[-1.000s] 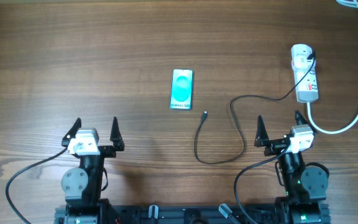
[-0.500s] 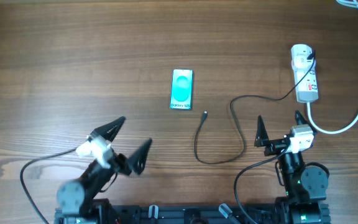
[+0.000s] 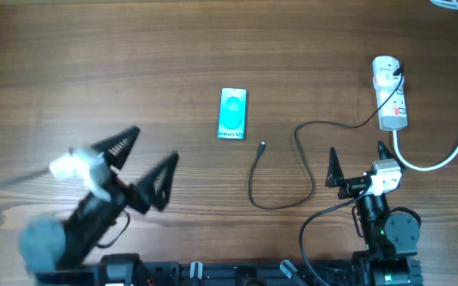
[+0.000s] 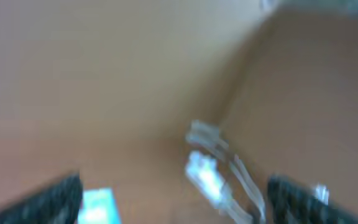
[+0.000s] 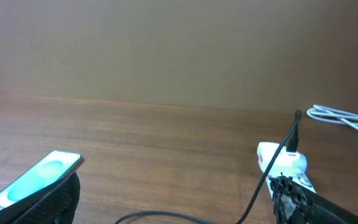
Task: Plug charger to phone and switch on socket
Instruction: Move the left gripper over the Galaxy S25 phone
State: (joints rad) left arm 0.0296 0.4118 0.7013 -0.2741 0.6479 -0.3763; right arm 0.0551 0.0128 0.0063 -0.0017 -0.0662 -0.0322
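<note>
Brown wood grain covers the table [image 3: 94,56] from above, and the phone [image 3: 233,114] lies flat near its middle, turquoise screen up, with nothing attached to it. Just to the right of the phone is the small tip of the charger [image 3: 250,187]. Its thin black cable loops toward me, then runs away to the right, where its black plug sits on the rounded end of the socket [image 3: 390,95]. A white cable [image 3: 436,164] curves off the socket's near end. My left gripper [image 3: 153,144] hangs blurred over the near left part of the table, well apart from the phone, fingers spread wide with nothing between them. My right gripper [image 3: 356,149] sits near the charger's loop and the socket, just as wide apart and just as empty. Through my left wrist camera nearly everything is smeared: a turquoise patch that I take for the phone [image 4: 97,205] shows low beside one dark finger, and there is a white blur farther off that I cannot name. Through my right wrist camera the phone [image 5: 36,180] lies at lower left. The socket [image 5: 281,163] is ahead on the right with the black cable rising from it, and my two fingers [image 5: 55,202] stand far apart at the bottom corners, holding nothing.
</note>
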